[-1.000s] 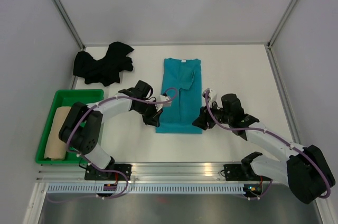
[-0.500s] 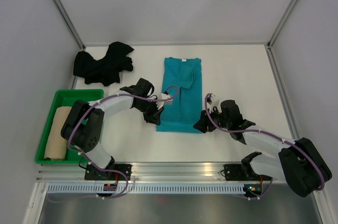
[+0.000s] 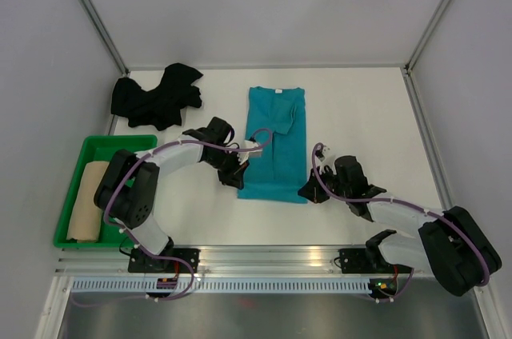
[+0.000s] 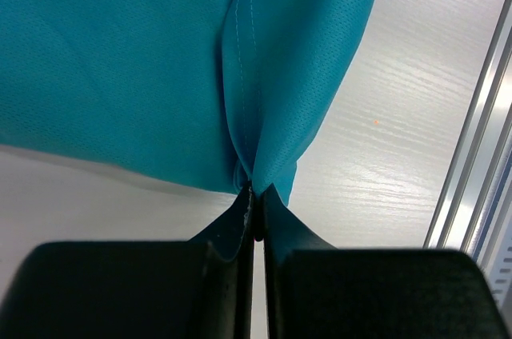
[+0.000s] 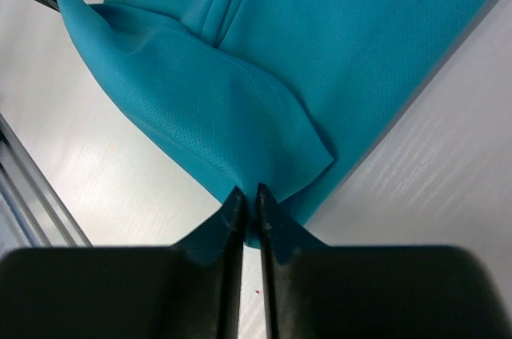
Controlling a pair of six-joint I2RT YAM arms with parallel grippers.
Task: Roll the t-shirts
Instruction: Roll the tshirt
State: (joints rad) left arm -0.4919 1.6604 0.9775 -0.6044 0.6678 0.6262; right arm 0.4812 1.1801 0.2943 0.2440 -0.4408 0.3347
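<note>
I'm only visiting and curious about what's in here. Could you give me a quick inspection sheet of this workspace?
Surface: white table, faint wood grain.
Job's things: bright teal cloth t-shirt folded lengthwise mid-table; black cloth t-shirt crumpled at the far left; beige cloth t-shirt rolled up inside the green plastic tray.
Clutter: nothing seen.
Grippers: left gripper and right gripper each shut on a near corner of the teal shirt.
Cables: purple cables run along both arms.
Surroundings: white walls; metal rail at the near edge.
</note>
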